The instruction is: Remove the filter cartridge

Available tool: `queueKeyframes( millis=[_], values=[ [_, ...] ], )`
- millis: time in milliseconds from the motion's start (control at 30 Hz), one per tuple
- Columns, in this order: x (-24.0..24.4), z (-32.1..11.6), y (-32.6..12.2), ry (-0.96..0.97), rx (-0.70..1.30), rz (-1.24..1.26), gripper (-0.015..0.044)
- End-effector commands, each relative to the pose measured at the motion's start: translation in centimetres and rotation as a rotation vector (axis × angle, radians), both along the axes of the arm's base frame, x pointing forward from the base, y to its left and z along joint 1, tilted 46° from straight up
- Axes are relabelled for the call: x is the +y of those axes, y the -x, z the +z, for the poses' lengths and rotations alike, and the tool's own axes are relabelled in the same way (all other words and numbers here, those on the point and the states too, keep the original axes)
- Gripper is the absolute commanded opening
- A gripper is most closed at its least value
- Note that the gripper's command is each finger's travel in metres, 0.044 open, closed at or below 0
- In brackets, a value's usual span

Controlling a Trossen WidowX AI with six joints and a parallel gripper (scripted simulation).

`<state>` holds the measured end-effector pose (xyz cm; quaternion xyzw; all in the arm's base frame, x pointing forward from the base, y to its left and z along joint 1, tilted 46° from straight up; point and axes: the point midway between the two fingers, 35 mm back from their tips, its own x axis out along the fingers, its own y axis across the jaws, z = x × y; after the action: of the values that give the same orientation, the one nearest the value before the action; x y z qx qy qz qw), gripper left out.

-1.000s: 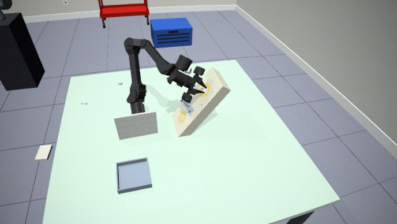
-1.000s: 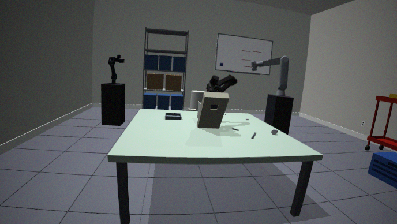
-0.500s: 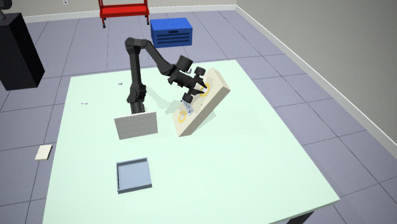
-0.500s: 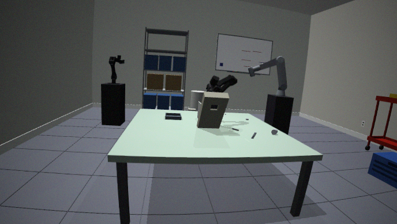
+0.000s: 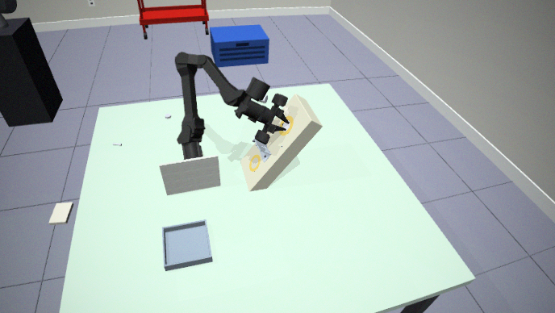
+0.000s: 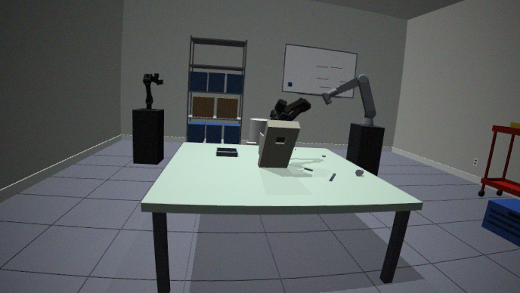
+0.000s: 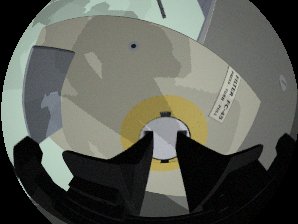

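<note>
The round pale filter cartridge (image 5: 286, 127) (image 7: 166, 125) sits in the tilted cream service panel (image 5: 278, 151) (image 6: 277, 155) (image 7: 100, 100), inside a yellow ring. Dark notches show at the top and bottom of its rim in the wrist view. My gripper (image 5: 287, 126) (image 7: 164, 136) is shut on the cartridge, with one fingertip at each side of its face. The fingertips cover the two slots, so how deep they sit is hidden. The blue-grey tray (image 5: 187, 264) (image 6: 227, 154) is on the table, well away from the panel, with nothing in it.
A grey upright board (image 5: 190, 175) stands in front of the arm's base, between it and the tray. A grey bracket (image 5: 262, 150) sticks out of the panel beside a second yellow ring. Small loose pieces lie on the table (image 5: 323, 242).
</note>
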<state>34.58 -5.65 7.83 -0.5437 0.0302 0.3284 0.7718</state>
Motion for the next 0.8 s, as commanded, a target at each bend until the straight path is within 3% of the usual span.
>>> queueKeyframes(
  millis=[0,167,767],
  values=[
    [0.0,0.02,-0.03,0.002,-0.002,0.0,0.0],
    [0.09,-0.01,-0.15,-0.048,0.031,-0.027,0.0],
    [0.21,-0.06,-0.31,-0.53,0.324,-0.278,0.0]
  ],
)
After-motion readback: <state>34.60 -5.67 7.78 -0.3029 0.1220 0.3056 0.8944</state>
